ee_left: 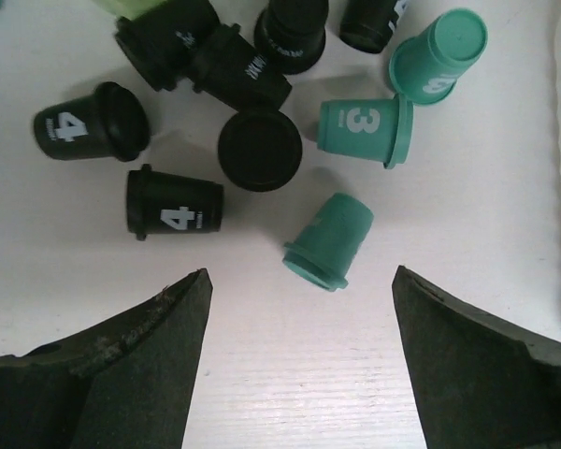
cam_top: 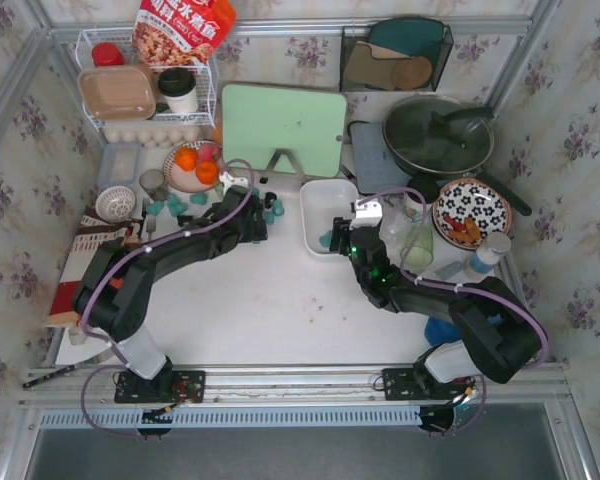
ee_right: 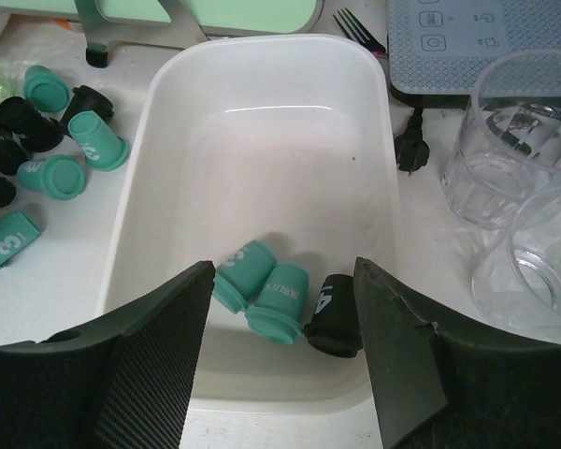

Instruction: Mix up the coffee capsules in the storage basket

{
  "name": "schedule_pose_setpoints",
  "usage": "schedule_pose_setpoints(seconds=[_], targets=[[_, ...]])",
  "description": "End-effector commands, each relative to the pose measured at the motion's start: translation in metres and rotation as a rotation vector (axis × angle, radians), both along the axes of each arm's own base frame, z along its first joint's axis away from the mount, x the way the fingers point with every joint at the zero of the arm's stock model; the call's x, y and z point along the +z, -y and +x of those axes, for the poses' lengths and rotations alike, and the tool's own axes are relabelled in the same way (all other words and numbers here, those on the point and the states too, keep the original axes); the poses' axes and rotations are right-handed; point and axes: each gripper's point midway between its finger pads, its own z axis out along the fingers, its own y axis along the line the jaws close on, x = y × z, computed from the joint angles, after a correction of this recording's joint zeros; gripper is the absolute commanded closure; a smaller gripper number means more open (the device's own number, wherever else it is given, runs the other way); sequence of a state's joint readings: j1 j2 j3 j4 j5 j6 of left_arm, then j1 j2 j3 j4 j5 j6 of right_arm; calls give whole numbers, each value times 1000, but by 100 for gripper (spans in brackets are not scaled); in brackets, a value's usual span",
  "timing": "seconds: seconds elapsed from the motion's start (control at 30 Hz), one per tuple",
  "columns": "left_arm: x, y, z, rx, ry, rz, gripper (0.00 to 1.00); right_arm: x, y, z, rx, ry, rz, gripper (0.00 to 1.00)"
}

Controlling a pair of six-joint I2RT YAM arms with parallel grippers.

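The right hand [ee_right: 282, 267] is spread wide w/ nothing in it over the white storage basket [ee_right: 271, 84] w/ 3 coffee capsules [ee_right: 279, 299] inside – the left hand [ee_left: 301, 281], spread too & empty, is over the rest on the counter [ee_left: 299, 393].

Storage basket [ee_right: 262, 140]: near rim behind right claw [ee_right: 282, 271]. Black coffee capsules [ee_left: 290, 33]: cropped at top edge. Glass [ee_right: 542, 271]: cropped right.
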State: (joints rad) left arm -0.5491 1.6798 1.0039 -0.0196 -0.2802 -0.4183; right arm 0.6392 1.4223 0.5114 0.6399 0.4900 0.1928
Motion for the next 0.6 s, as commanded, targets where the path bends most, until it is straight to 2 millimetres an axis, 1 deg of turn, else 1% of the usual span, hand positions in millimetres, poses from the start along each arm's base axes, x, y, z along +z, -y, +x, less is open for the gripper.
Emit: schedule_pose_setpoints(seconds=[0.0, 0.13, 0.33, 0.5, 0.57], targets=[[-11, 16, 3, -34, -67, -33, 19, 2, -4, -2, 20, -11, 23, 31], [-20, 18, 12, -58, -104, 26, 19, 4, -9, -3, 44, -16, 36, 31], [-36, 20, 19, -79, -157, 77, 20, 6, -12, -5, 63, -22, 44, 31], [-48, 19, 18, -84, -206, 98, 20, 6, -15, -5, 76, -29, 47, 31], [-51, 20, 16, -85, -224, 95, 22, 6, -16, -5, 79, -31, 47, 30]])
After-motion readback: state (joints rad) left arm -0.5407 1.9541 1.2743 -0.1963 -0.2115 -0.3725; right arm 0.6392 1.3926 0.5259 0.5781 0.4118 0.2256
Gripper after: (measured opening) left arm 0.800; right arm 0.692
